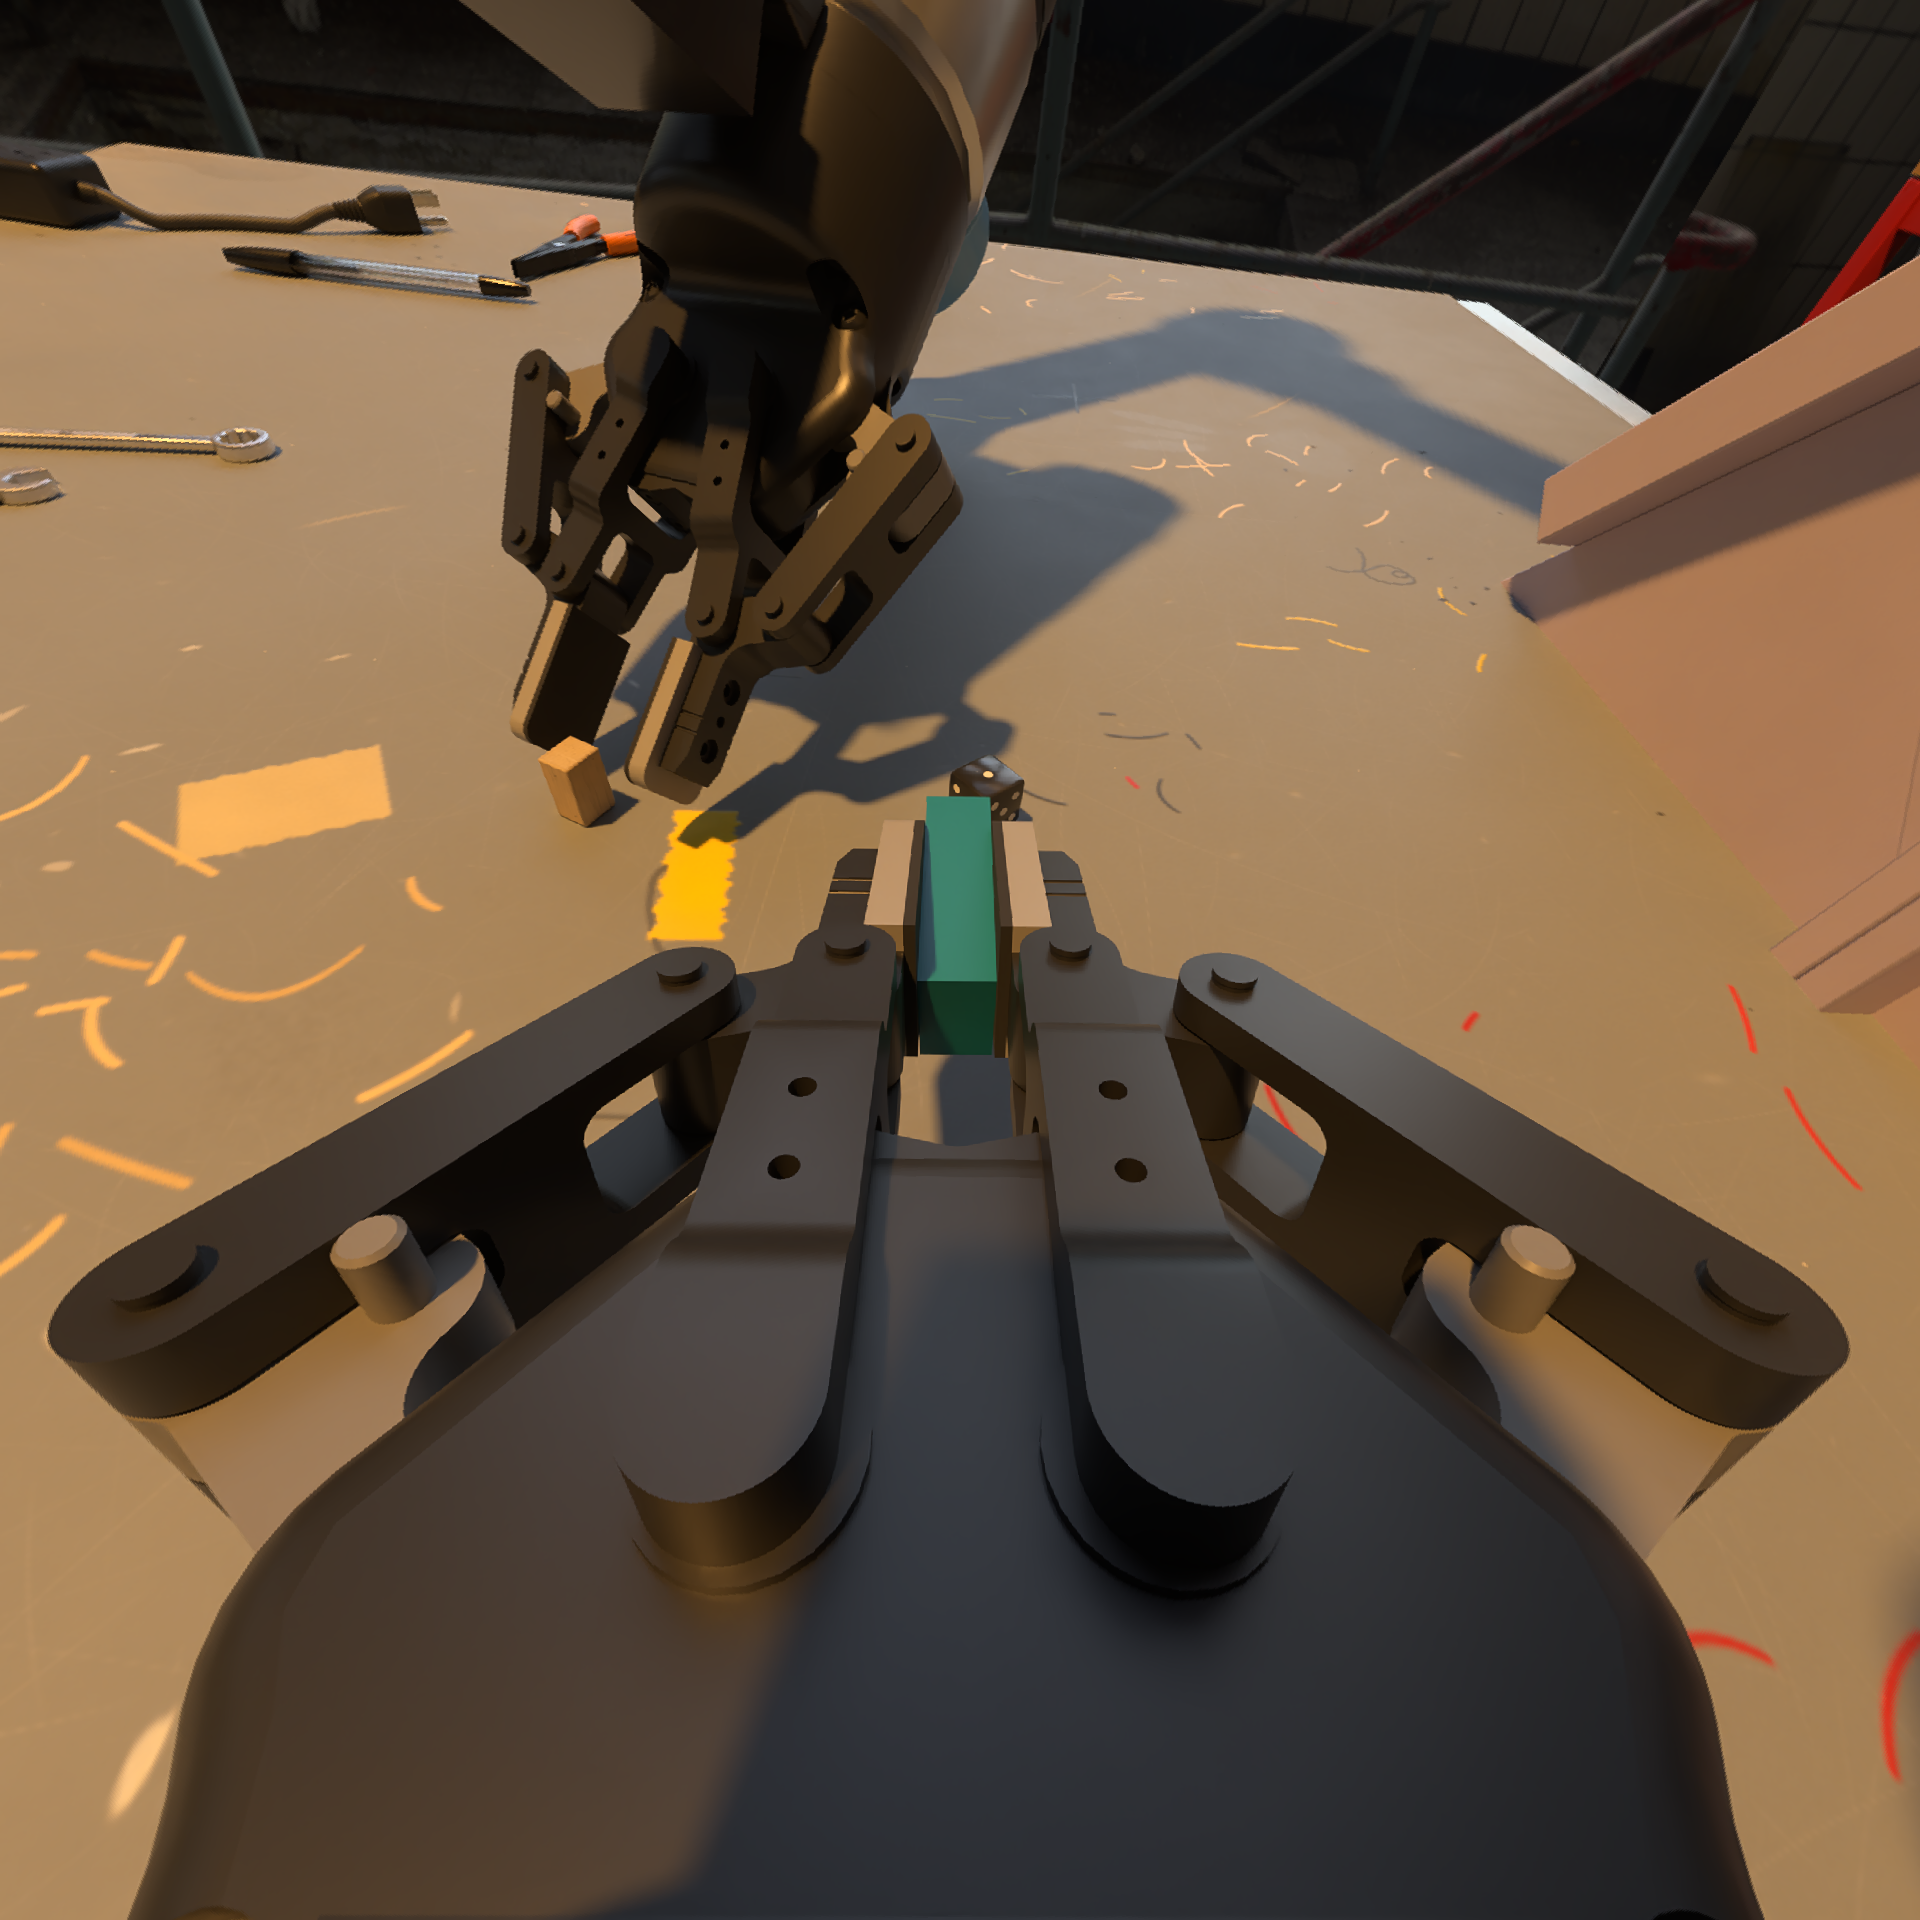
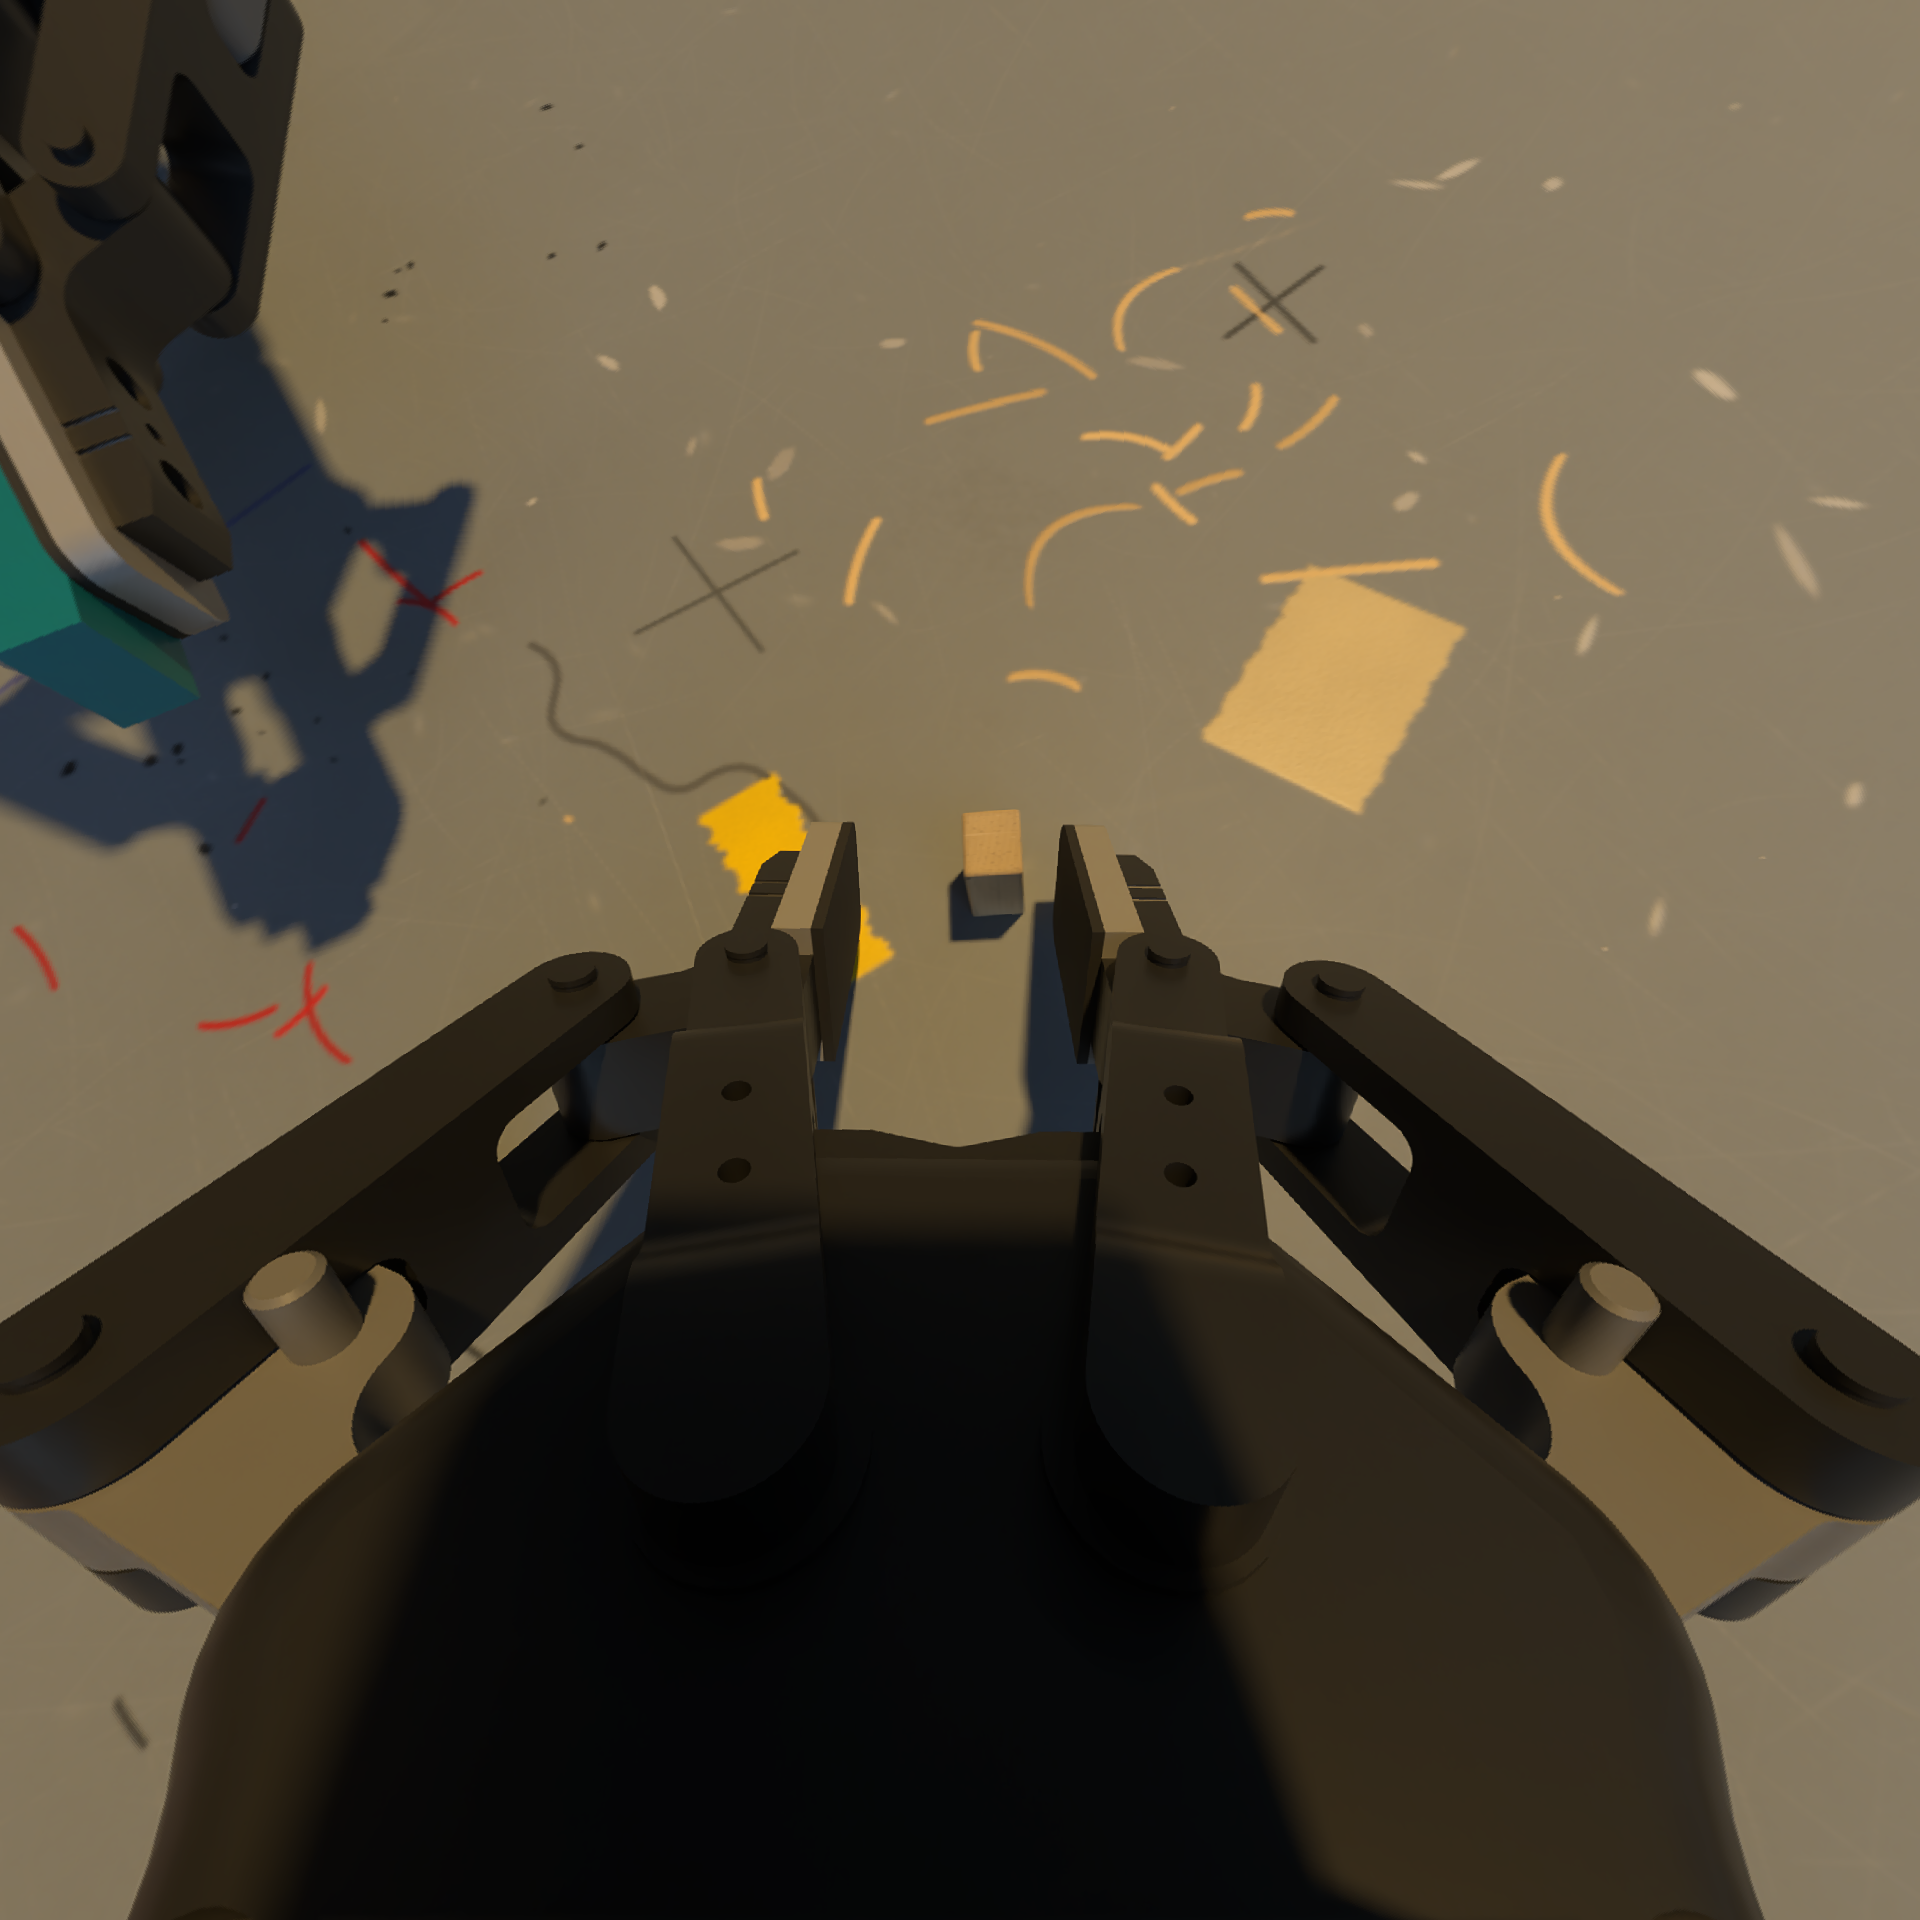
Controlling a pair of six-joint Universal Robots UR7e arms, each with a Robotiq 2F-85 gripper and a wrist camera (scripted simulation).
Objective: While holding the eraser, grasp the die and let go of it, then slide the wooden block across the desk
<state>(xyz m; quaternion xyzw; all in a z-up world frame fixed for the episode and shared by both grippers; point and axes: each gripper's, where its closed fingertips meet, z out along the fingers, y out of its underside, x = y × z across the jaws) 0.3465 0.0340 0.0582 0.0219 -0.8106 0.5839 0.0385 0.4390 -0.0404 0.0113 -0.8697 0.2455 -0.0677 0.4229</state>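
While the left gripper (image 1: 958,868) clamps the green eraser (image 1: 958,914), the black die (image 1: 989,784) sits just beyond it, seen only in the left wrist view; the right gripper (image 2: 958,883), fingers spread, straddles the wooden block (image 2: 991,857) beside yellow tape (image 2: 756,823).

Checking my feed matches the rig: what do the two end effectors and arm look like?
Both match: the left end effector and right end effector are dark grey to black metal linkage bars with round pivot pins, two screw holes per finger, and flat pale pads. The right arm is a dark, rounded housing. No cables show.
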